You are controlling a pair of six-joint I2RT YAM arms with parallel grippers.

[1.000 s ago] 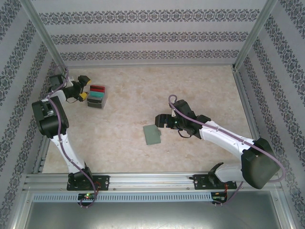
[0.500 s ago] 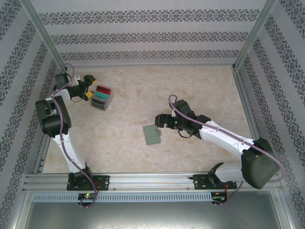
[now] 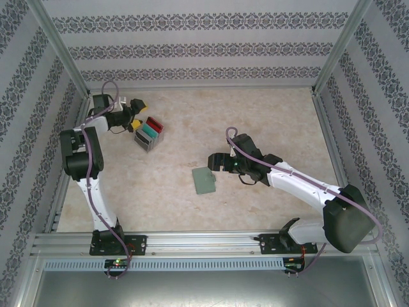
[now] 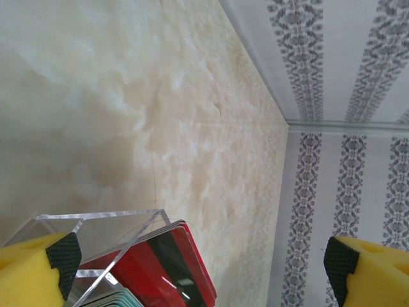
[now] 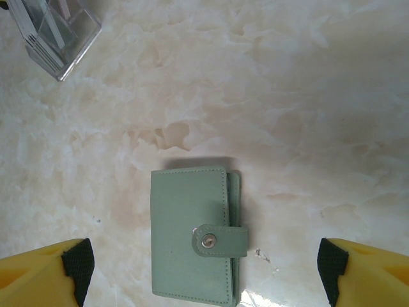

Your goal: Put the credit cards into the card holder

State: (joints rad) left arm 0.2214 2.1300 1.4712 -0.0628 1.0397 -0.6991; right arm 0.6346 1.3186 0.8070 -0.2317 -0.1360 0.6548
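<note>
Left gripper, jaws spread wide and clamping nothing, has swung rightward, shoving the clear tray with the credit cards nearer the card holder mid-desk. Right gripper stays wide open, empty, over it. The holder's snap strap is shut, so no slot is reachable.
</note>
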